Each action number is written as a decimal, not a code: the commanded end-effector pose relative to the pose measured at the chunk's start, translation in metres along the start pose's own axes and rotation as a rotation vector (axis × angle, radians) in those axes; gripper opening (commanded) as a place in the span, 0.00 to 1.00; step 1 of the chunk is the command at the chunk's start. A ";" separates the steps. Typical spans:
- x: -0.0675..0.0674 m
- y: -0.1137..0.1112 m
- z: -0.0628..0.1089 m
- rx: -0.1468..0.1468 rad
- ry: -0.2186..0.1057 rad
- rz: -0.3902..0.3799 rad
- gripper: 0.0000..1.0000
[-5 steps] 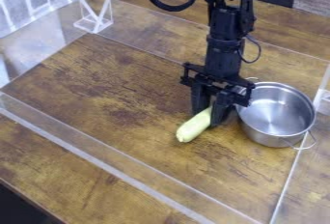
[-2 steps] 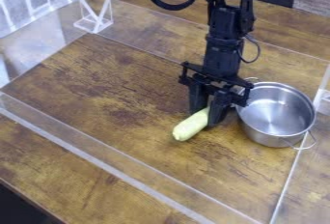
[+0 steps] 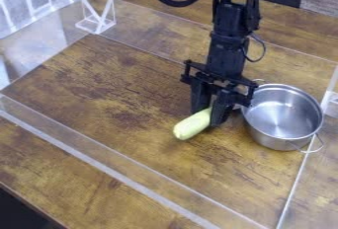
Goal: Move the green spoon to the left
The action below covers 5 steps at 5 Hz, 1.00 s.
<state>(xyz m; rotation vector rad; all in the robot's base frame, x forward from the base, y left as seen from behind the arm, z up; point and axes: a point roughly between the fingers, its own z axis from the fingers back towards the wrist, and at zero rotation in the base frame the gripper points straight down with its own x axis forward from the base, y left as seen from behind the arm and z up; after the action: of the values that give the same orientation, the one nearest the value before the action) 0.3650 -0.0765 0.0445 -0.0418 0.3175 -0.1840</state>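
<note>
The green spoon (image 3: 193,125) lies low over the wooden table (image 3: 106,85) with its thick yellow-green handle pointing down-left. Its upper end sits between the black fingers of my gripper (image 3: 212,112), which points steeply down and is shut on it. The spoon's silver bowl end is hidden behind the fingers. The arm rises straight up from the gripper to the top of the view.
A round steel pot (image 3: 284,116) stands just right of the gripper. A clear plastic wall edges the table at the front and the right. A small clear stand (image 3: 94,17) sits at the back left.
The spoon's free end has shifted slightly to the left and up with the gripper. The pot has not moved.
</note>
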 end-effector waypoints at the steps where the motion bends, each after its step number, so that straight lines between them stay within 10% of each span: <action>1: -0.009 -0.008 0.063 0.018 -0.156 -0.025 0.00; 5: -0.036 0.012 0.112 0.058 -0.216 0.005 0.00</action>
<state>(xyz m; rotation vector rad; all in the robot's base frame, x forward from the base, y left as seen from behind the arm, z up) 0.3676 -0.0637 0.1172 0.0008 0.2171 -0.1950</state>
